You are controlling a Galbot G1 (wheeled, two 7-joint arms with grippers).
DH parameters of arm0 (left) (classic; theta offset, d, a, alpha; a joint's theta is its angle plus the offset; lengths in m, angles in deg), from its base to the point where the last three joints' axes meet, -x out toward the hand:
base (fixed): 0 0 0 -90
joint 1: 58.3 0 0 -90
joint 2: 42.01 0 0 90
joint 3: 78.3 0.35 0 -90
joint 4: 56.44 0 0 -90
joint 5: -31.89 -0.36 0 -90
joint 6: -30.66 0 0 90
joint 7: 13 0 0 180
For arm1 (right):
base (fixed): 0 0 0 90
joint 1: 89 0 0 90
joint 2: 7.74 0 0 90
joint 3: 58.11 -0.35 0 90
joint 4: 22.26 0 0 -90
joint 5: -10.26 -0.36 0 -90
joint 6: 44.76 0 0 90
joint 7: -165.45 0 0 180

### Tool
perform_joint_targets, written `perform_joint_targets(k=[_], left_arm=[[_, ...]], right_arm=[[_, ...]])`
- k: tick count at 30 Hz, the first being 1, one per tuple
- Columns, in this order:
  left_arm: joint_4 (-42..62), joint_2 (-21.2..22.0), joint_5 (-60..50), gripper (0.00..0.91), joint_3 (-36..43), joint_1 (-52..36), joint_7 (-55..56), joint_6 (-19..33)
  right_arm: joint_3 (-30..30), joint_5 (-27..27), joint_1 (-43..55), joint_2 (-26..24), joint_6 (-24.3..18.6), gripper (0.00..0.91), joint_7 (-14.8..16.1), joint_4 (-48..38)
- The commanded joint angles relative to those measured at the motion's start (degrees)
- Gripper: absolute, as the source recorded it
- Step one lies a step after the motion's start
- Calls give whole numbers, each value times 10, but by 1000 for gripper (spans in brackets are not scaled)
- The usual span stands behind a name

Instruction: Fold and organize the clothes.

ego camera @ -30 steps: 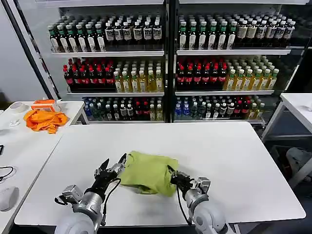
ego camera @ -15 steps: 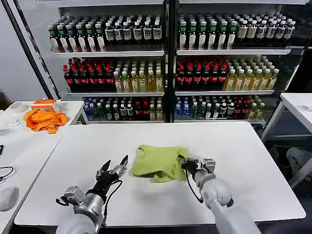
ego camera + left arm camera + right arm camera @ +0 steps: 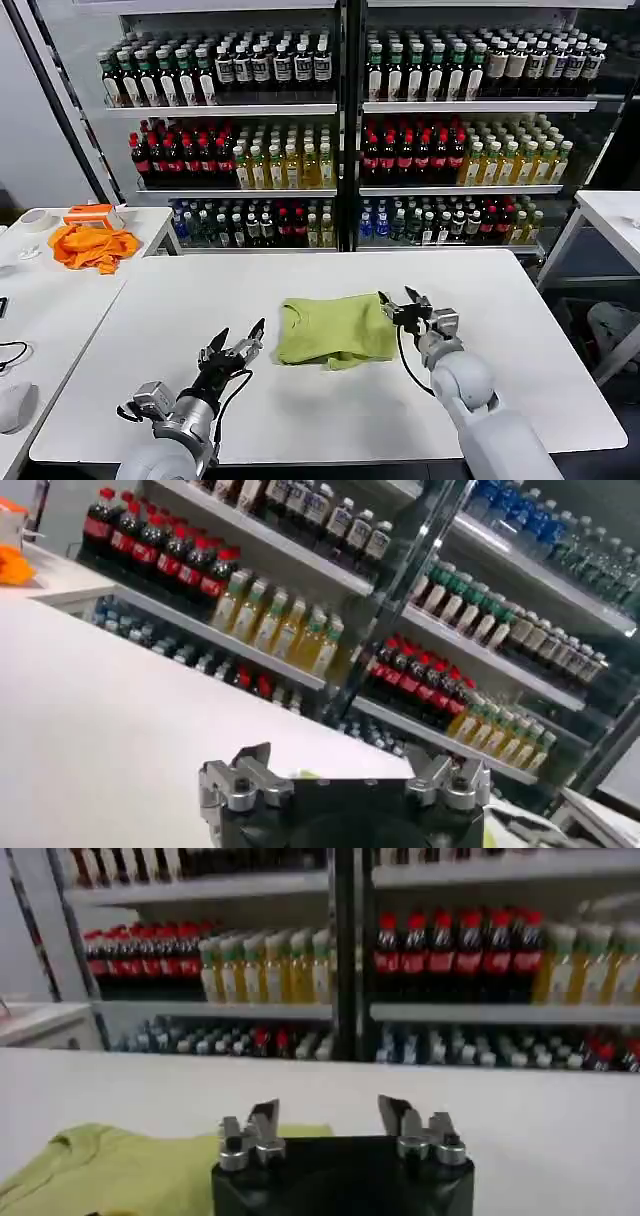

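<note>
The clothes, a lime yellow-green T-shirt (image 3: 336, 330), lie folded in a compact rectangle near the middle of the white table (image 3: 500, 300), neck toward my left. My right gripper (image 3: 401, 301) hovers open just off the shirt's right edge, with nothing between its fingers. In the right wrist view the shirt (image 3: 110, 1173) lies beside and below the open right gripper (image 3: 327, 1116). My left gripper (image 3: 239, 339) stands open near the table's front, a short way left of the shirt. The left wrist view shows the open left gripper (image 3: 340, 765) over bare tabletop.
An orange cloth (image 3: 92, 245) and an orange box (image 3: 88, 214) sit on a second table at the left. Drink shelves (image 3: 340, 130) stand behind the table. Another white table (image 3: 615, 215) is at the right.
My right gripper carried the shirt's right edge away from me, let go and opened. The shirt now lies flatter and farther back. My left gripper stayed almost still.
</note>
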Motion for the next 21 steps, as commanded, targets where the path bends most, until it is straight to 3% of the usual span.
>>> perform_joint_targets(k=[1,8,21], left_arm=[[9,-1,-92,907,4,4,1,35],[19,9,-256,907,-11,22,0,101],[-23,38,-356,907,-12,100,-15,129]], right_arm=[[-76,85,-166,-6,-109,907,-21,119],[-125,100,-271,12,-166,907,-20,177],[-148,131,-356,26,-161,907,-17,239]])
